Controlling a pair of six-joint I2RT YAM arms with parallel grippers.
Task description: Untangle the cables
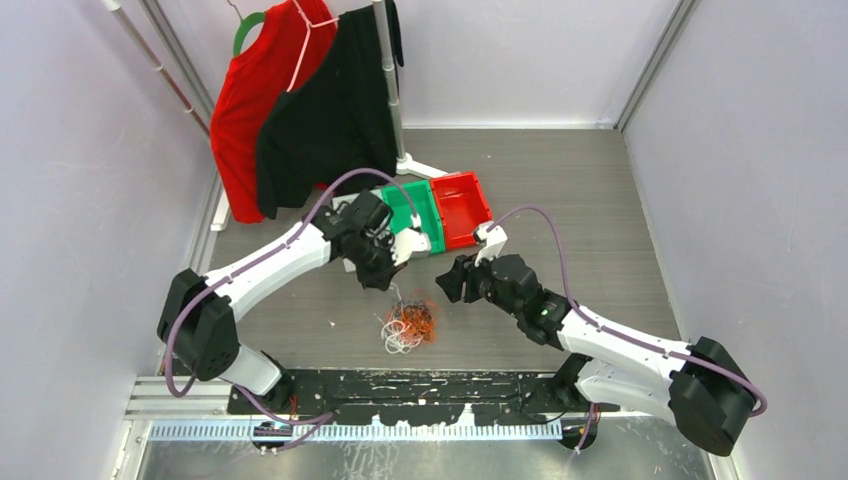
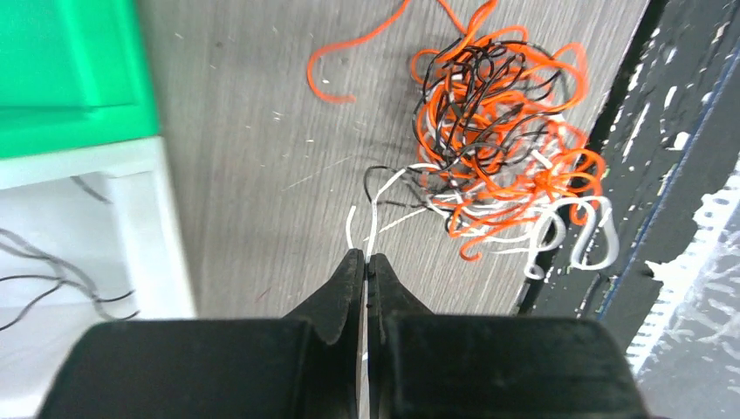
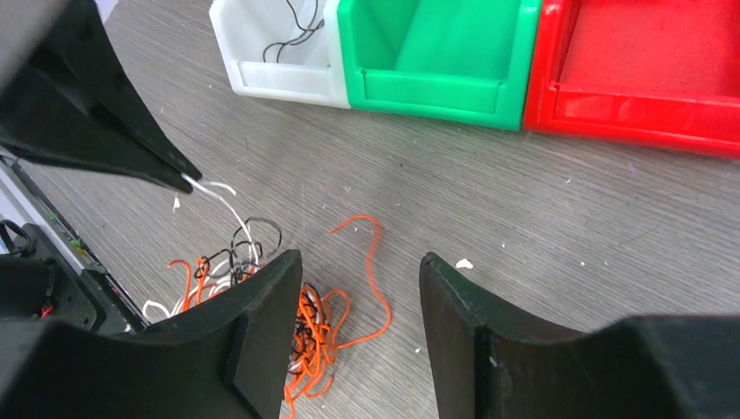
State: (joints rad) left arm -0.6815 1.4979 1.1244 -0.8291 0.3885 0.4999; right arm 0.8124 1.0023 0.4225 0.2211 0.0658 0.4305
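The cables (image 1: 408, 325) lie as a fist-sized snarl of orange, black and white strands on the grey table, near the front mounting plate. In the left wrist view the snarl (image 2: 497, 131) is ahead of my left gripper (image 2: 366, 255), which is shut on one white cable (image 2: 373, 231) leading into the snarl. My left gripper (image 1: 385, 275) hovers just behind the snarl. My right gripper (image 3: 358, 262) is open and empty, behind and to the right of the snarl, with a loose orange end (image 3: 371, 262) on the table beyond its jaws. It is to the snarl's right in the top view (image 1: 450, 283).
White (image 3: 279, 83), green (image 3: 432, 92) and red (image 3: 637, 113) bins stand in a row behind the snarl; the white one holds thin black cables (image 3: 297, 30). A rack with red and black shirts (image 1: 300, 110) stands at back left. The black mounting plate (image 1: 400, 385) edges the front.
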